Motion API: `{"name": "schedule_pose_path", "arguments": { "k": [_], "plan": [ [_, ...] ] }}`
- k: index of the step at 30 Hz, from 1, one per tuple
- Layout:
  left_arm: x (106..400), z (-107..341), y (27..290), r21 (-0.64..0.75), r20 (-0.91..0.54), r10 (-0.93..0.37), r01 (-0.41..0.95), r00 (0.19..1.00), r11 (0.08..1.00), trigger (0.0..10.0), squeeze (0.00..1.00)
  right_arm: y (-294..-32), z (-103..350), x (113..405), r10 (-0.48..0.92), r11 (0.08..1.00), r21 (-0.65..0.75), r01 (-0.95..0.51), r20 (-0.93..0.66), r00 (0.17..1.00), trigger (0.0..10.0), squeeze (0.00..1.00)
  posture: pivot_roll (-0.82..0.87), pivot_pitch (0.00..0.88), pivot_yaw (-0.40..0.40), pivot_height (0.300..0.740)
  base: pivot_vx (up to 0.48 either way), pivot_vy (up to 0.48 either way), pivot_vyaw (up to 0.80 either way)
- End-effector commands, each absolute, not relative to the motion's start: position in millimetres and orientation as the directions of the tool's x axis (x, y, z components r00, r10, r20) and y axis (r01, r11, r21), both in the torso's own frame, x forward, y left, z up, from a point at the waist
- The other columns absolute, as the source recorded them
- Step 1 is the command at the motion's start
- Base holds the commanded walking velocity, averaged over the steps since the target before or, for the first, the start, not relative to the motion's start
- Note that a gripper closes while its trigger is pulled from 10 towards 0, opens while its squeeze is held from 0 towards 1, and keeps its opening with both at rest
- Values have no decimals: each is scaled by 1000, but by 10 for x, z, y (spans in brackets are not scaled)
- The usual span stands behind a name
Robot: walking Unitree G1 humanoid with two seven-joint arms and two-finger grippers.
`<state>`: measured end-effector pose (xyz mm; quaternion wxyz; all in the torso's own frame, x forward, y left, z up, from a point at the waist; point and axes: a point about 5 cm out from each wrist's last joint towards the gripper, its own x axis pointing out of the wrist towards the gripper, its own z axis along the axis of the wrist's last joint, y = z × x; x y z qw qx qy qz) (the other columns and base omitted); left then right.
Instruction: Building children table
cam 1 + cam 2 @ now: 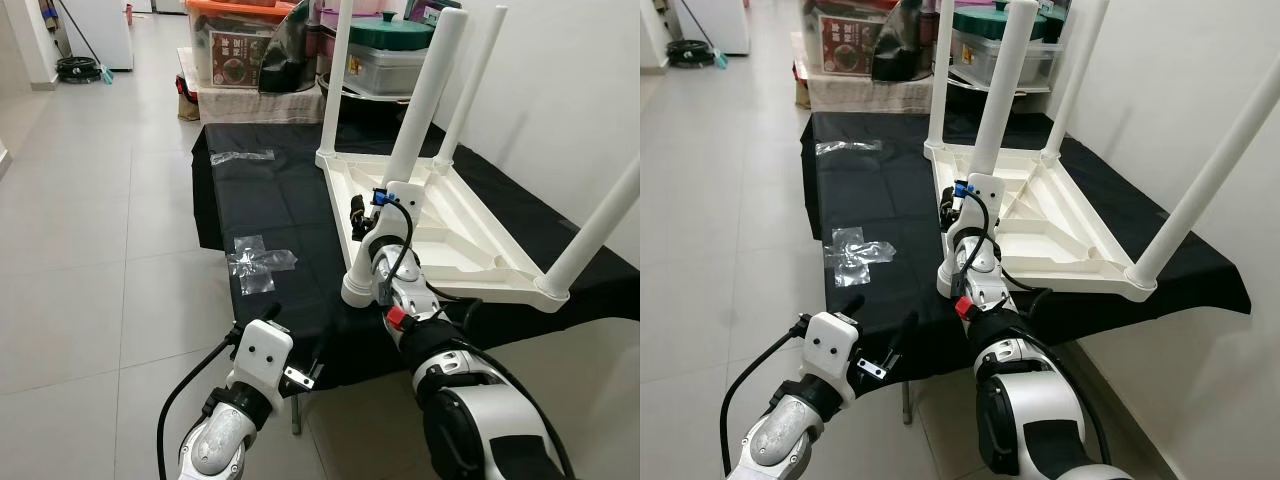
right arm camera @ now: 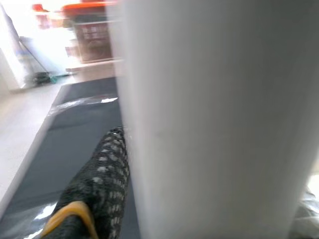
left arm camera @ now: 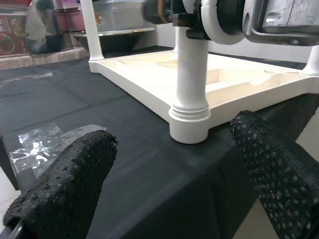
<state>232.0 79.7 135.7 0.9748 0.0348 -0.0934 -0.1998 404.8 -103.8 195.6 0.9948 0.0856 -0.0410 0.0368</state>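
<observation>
A white children's table [image 1: 455, 235] lies upside down on a black cloth [image 1: 270, 200], with its white legs pointing up. My right gripper [image 1: 372, 214] is shut on the near-left leg [image 1: 418, 115] well above its base. In the right wrist view one black finger [image 2: 99, 189] presses against that leg [image 2: 214, 119]. My left gripper [image 1: 880, 318] hangs open at the cloth's front edge, short of the leg's base [image 3: 189, 107], with nothing between its fingers [image 3: 65, 184].
Crumpled clear plastic [image 1: 258, 262] lies on the cloth to the left of the table, with another piece [image 1: 242, 157] farther back. Storage boxes [image 1: 240, 45] stand behind the cloth. A white wall runs along the right and tiled floor [image 1: 90, 250] spreads to the left.
</observation>
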Motion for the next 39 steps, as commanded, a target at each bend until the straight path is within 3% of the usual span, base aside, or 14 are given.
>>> {"name": "schedule_pose_path", "arguments": {
  "k": [1, 2, 5, 6, 8, 13, 18, 25, 26, 32, 34, 36, 37, 39],
  "plan": [
    [2315, 1334, 782, 106, 161, -400, 387, 902, 916, 10000, 0, -1059, 1977, 4059, 230, 953, 177, -247, 110, 967, 10000, 0, 75, 21, -129, 740, 0, 0, 0],
    [2315, 1334, 782, 106, 161, -400, 387, 902, 916, 10000, 0, -1059, 1977, 4059, 230, 953, 177, -247, 110, 967, 10000, 0, 75, 21, -129, 740, 0, 0, 0],
    [2319, 1333, 780, 106, 161, -400, 387, 902, 916, 10000, 0, -1083, 1953, 4021, 549, 804, 223, -552, 79, 832, 10000, 0, 81, 21, -131, 740, 0, 0, 0],
    [2319, 1333, 780, 106, 161, -400, 387, 902, 916, 10000, 0, -1083, 1953, 4021, 549, 804, 223, -552, 79, 832, 10000, 0, 81, 21, -131, 740, 0, 0, 0],
    [2320, 1333, 774, 107, 161, -401, 388, 902, 916, 10000, 0, -1084, 1955, 3933, 767, 611, 228, -758, 69, 638, 10000, 0, 84, 21, -134, 740, 0, 0, 0],
    [2318, 1336, 772, 108, 163, -399, 386, 902, 916, 10000, 0, -1015, 1946, 3852, 891, 443, 184, -878, 23, 454, 10000, 0, 87, 14, -138, 740, 0, 0, 0],
    [2315, 1334, 775, 108, 163, -399, 386, 902, 916, 10000, 0, -938, 1970, 3847, 910, 406, 170, -898, 17, 415, 10000, 0, 88, 12, -139, 740, 0, 0, 0],
    [2307, 1334, 771, 107, 162, -400, 387, 902, 916, 10000, 0, -662, 2006, 3878, 889, 455, 105, -884, 4, 458, 10000, 0, 89, 16, -138, 740, 0, 0, 0],
    [2307, 1335, 771, 106, 162, -399, 386, 902, 916, 10000, 0, -640, 1999, 3880, 884, 464, 108, -879, -2, 467, 0, 0, 93, 17, -142, 740, 0, 0, 0],
    [2307, 1342, 780, 106, 165, -396, 383, 903, 918, 10000, 0, -646, 2048, 3907, 854, 513, 92, -853, 42, 518, 0, 0, 90, 19, -140, 740, 0, 0, 0],
    [2307, 1340, 782, 106, 164, -396, 383, 904, 918, 10000, 0, -680, 2062, 3946, 810, 581, 83, -809, 39, 586, 0, 0, 85, 20, -137, 740, 0, 0, 0],
    [2307, 1336, 780, 106, 162, -398, 385, 903, 917, 10000, 0, -781, 2067, 4034, 664, 746, 47, -664, 12, 748, 0, 0, 81, 20, -132, 740, 0, 0, 0],
    [2307, 1336, 780, 106, 162, -398, 385, 903, 917, 10000, 0, -781, 2067, 4034, 664, 746, 47, -664, 12, 748, 0, 0, 81, 20, -132, 740, 0, 0, 0],
    [2309, 1333, 778, 107, 160, -399, 386, 903, 916, 10000, 0, -931, 2027, 4105, 448, 894, 5, -448, -22, 894, 0, 0, 79, 16, -132, 740, 0, 0, 0]
  ]
}}
